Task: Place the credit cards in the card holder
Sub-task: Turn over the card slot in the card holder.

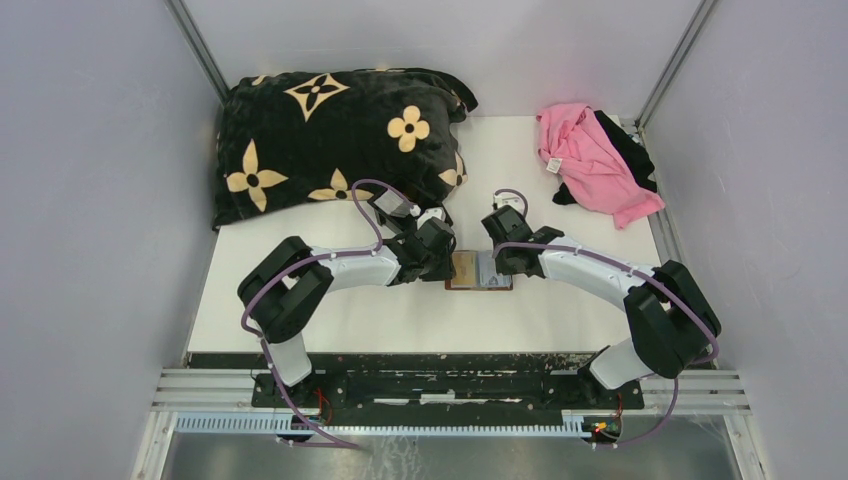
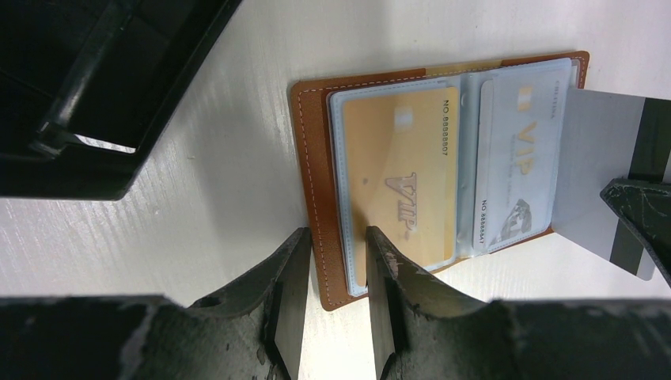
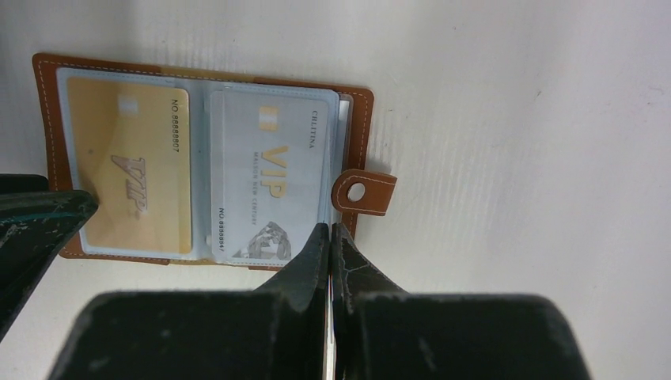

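The card holder (image 2: 312, 158) lies open and flat near the middle of the white table (image 1: 560, 300), caught between the two arms. It is tan-brown leather with pale stitching round the border, clear plastic sleeves inside, and a snap tab (image 3: 364, 192) sticking out from its right edge. The sleeve on its left half holds an orange-tan card (image 2: 396, 182) marked VIP. The sleeve on its right half holds a pale whitish card (image 2: 518, 158), also marked VIP.

At the holder's right edge a grey card (image 2: 593, 158) with a black stripe touches the outer sleeve. The right gripper (image 3: 330, 231) has its fingers pressed together on this card, which shows only as a thin edge between them.

The left gripper (image 2: 336, 237) stands at the holder's left edge with its fingers partly spread, straddling the stitched leather border. Whether they press on it I cannot tell.

Beyond the holder to the left, a big black cushion (image 1: 330, 140) with cream flowers fills the far corner. Beyond it to the right lies a crumpled pink garment (image 1: 590, 155) on a black cloth (image 1: 635, 150). A black plastic object with a raised rim (image 2: 95, 95) sits close to the holder on its left side. Plain pale grey walls (image 1: 90, 200) close in the table.
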Motion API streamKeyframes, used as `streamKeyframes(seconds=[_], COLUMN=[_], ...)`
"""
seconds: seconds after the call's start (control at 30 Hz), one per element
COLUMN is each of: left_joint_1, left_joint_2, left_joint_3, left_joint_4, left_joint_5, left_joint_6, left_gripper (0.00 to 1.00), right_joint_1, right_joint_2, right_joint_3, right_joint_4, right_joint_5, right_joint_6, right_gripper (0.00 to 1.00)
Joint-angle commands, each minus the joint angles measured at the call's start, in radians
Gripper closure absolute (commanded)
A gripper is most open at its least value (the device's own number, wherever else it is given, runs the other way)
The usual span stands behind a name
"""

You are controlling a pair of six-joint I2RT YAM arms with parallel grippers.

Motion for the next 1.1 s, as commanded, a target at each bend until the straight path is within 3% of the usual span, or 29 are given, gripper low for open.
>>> streamKeyframes(seconds=[0.0, 1.07], left_joint_1=[-0.010, -0.012], left_joint_2=[0.064, 0.089], left_joint_3=[-0.024, -0.008], left_joint_4=[-0.125, -0.143], left_joint_5=[-0.016, -0.012], left_joint_6=[0.015, 0.010], left_gripper=[0.60, 0.60], right_joint_1=[-0.011, -0.077], right_joint_2=[-0.026, -0.024], right_joint_3=[0.000, -0.012], right_joint_4=[0.039, 0.072], right_joint_5=[-0.007, -0.097], right_joint_6=[0.018, 0.028], right_gripper=[0.99, 0.99])
